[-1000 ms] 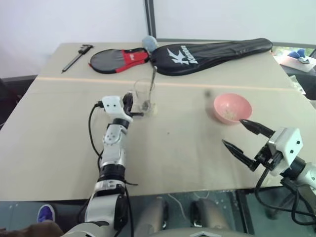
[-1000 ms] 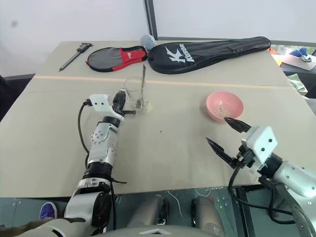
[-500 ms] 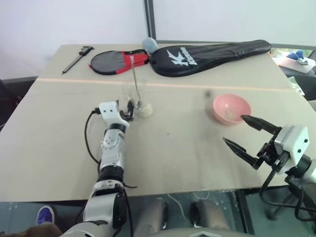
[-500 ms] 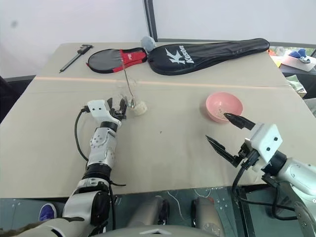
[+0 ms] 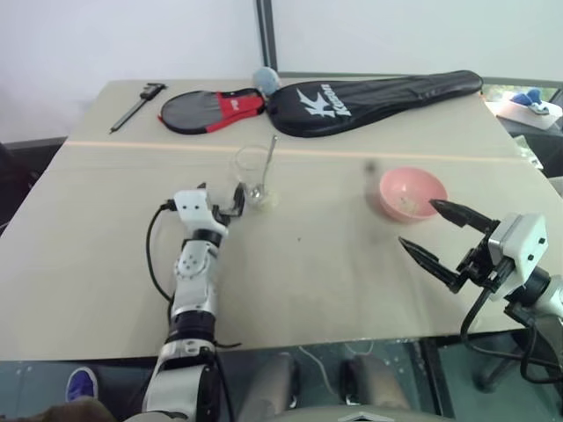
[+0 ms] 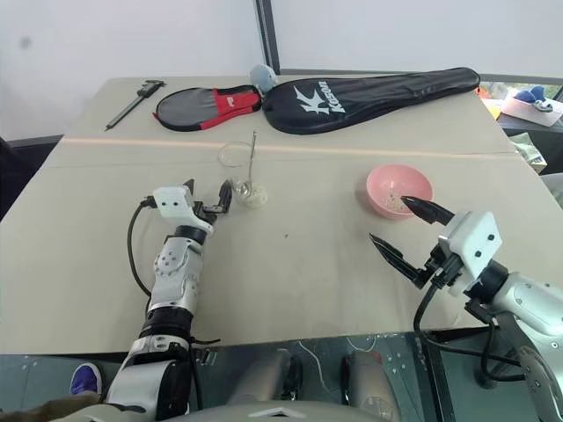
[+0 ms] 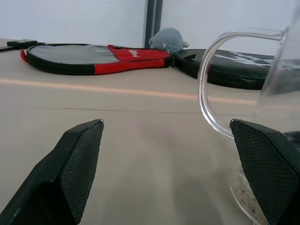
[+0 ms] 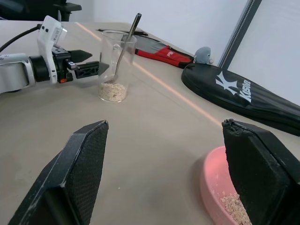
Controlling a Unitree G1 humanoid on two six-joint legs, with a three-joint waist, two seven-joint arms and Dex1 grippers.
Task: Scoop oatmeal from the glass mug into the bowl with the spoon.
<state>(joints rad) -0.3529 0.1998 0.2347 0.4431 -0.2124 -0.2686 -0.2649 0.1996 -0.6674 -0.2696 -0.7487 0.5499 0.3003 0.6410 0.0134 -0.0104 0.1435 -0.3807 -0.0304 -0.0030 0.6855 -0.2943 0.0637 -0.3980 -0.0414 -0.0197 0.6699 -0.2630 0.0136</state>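
While some oatmeal already lies in the bowl, more seemingly remains in the mug; spoon inside, both grippers spread, empty.

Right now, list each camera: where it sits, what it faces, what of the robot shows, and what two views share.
Head eyes: above, facing down over the table; both arms show, left gripper and right gripper open.
Left wrist: low beside the glass mug, facing its handle; own fingers show.
Right wrist: low, facing the mug, the spoon, the oatmeal and the bowl; own fingers and the left gripper show.
Both wrist views share the mug.
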